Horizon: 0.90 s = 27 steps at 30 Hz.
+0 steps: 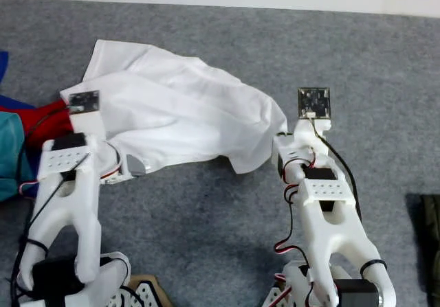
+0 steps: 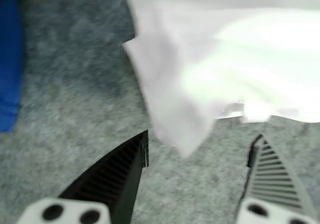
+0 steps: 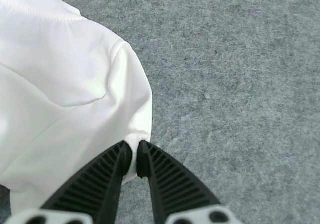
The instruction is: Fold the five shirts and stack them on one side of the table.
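A crumpled white shirt (image 1: 172,118) lies spread on the grey felt table (image 1: 206,238), left of centre. My right gripper (image 3: 134,153) is shut on a rounded fold at the shirt's (image 3: 65,88) right-hand edge, with cloth pinched between its black fingertips. In the left wrist view my left gripper (image 2: 197,151) stands open just over the felt, and the shirt's (image 2: 235,68) drooping edge hangs just beyond its fingers without being held. From above, the left arm (image 1: 69,163) sits at the shirt's near left corner and the right arm (image 1: 323,183) at its right tip.
A heap of red, teal and blue shirts (image 1: 20,142) lies at the table's left edge; blue cloth (image 2: 10,58) shows in the left wrist view. A dark object (image 1: 430,242) sits at the right edge. Bare felt stretches between the arms and behind the shirt.
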{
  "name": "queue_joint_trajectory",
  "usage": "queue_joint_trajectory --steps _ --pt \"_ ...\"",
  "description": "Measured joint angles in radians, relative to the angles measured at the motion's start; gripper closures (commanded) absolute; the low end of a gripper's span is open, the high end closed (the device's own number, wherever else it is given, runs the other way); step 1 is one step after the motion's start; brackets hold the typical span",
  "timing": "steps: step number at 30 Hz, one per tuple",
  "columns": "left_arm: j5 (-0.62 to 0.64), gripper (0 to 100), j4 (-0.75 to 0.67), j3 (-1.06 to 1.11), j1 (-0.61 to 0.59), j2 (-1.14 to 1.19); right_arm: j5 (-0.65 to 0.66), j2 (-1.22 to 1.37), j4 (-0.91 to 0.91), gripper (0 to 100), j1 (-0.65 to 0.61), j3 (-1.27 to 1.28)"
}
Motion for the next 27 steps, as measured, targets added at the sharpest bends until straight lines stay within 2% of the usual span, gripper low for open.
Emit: queue_joint_trajectory --steps 3,7,13,21,24,27 --pt "0.0 89 -0.043 0.0 0.048 0.0 0.0 0.0 0.0 99.1 0.0 0.0" --pt "-0.002 94 -0.1 0.003 0.08 0.0 0.008 0.0 0.0 99.1 0.0 0.0" --pt "0.0 94 -0.163 0.006 0.086 0.0 0.046 0.0 0.0 99.1 0.0 0.0" --pt "0.0 95 -0.169 0.017 0.089 0.0 0.051 0.0 0.0 99.1 0.0 0.0" --pt "0.0 100 -0.172 0.038 0.089 0.0 0.051 0.0 0.0 99.1 0.0 0.0" --pt "0.0 99 -0.172 0.04 0.089 0.0 0.051 0.0 0.0 99.1 0.0 0.0"
